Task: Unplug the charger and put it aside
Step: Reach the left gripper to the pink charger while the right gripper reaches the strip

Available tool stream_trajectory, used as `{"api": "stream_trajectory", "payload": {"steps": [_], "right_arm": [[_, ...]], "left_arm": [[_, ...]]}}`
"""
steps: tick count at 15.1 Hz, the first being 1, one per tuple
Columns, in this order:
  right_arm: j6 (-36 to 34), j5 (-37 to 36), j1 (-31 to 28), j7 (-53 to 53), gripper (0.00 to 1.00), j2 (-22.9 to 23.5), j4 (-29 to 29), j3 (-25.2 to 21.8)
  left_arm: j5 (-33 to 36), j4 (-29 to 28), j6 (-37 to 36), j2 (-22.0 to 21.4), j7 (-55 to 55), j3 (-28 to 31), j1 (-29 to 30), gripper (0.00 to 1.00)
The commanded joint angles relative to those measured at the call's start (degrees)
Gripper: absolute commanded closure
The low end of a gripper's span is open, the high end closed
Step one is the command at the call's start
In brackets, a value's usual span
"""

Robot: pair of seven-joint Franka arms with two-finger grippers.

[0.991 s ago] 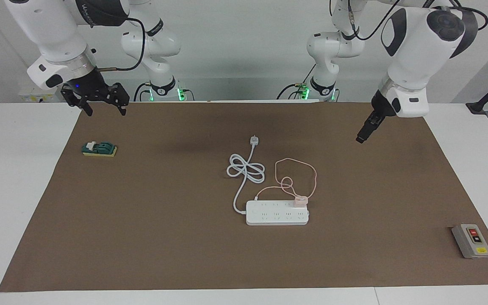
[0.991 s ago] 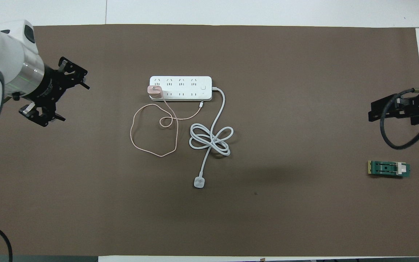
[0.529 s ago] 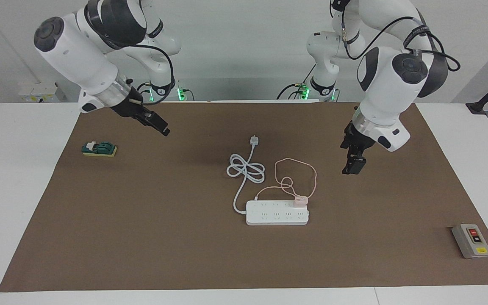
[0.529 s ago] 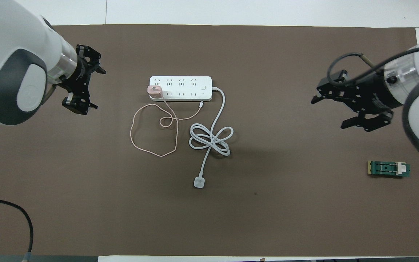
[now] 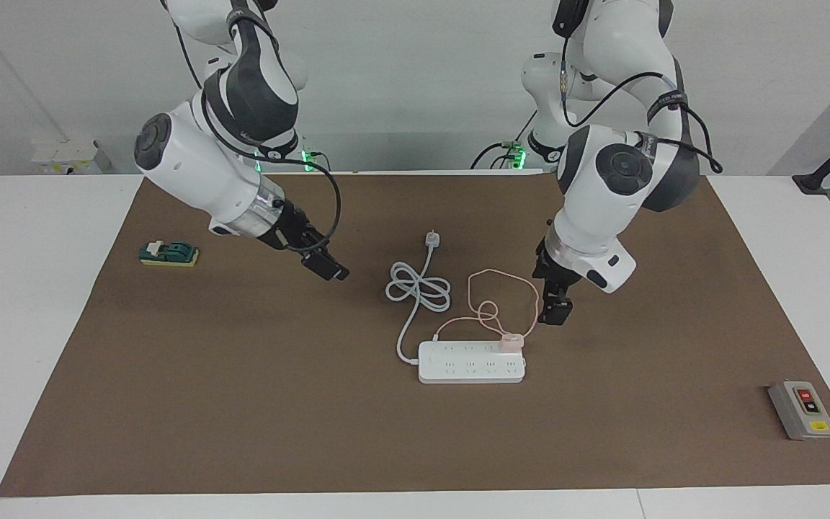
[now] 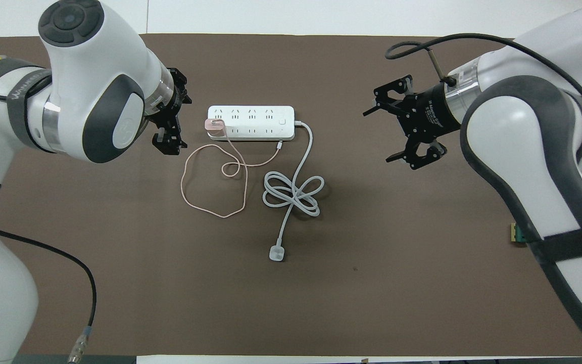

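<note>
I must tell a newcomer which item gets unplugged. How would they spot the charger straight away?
Find the long white power strip in the middle of the brown mat. The charger sits plugged into it at the end toward the left arm. It is a small pale pink cube with a thin pink cable, unlike the strip's thick white cord.

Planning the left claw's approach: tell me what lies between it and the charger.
Only bare brown mat separates the left claw from the charger, as the overhead view shows.

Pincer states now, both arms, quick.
Left pincer: open, holding nothing, beside the charger.
Right pincer: open, holding nothing.
</note>
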Motion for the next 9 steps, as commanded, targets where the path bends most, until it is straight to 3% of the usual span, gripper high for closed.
{"api": "stream_trajectory", "payload": {"steps": [1,4,9], "right_arm": [[0.81,3.78,1.81,8.33,0.00,9.57,9.96,0.01],[4.58,9.31,3.48,9.50,0.00,13.98,10.78,-0.08],[5.12,15.46,4.46,9.58,0.00,20.82,14.36,-0.08]], "left_arm": [[2.93,5.43,-0.11,5.36,-2.41,0.82,-1.95,0.00],[4.96,6.23,1.03,7.92,-4.27,0.91,-3.01,0.00],[5.67,6.50,2.70,10.03,-4.35,0.82,-3.71,0.00]]}}
